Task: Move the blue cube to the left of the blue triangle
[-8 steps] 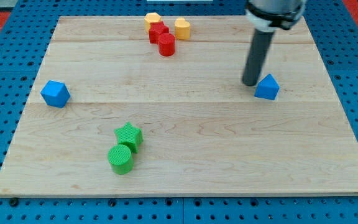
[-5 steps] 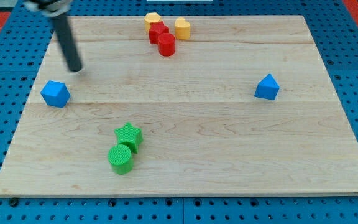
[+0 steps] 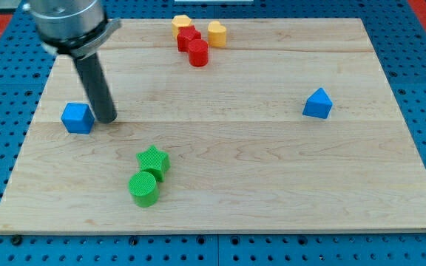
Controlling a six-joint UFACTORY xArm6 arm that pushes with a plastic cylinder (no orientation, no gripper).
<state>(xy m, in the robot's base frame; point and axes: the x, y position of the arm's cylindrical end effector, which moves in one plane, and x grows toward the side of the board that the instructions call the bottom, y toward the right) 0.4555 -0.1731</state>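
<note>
The blue cube (image 3: 77, 118) lies on the wooden board near its left edge. The blue triangle (image 3: 317, 103) lies far off at the board's right side. My tip (image 3: 107, 118) rests on the board just to the right of the blue cube, close to or touching its right side. The dark rod rises from there toward the view's top left.
Two red blocks (image 3: 193, 45) and two yellow blocks (image 3: 216, 32) cluster at the board's top middle. A green star (image 3: 154, 161) and a green cylinder (image 3: 143, 189) sit together at the lower left. The board (image 3: 272, 170) lies on a blue pegboard.
My tip swept from beside the blue triangle across to the board's left, then down to the cube's right side. The blue cube has shifted slightly right and down and turned.
</note>
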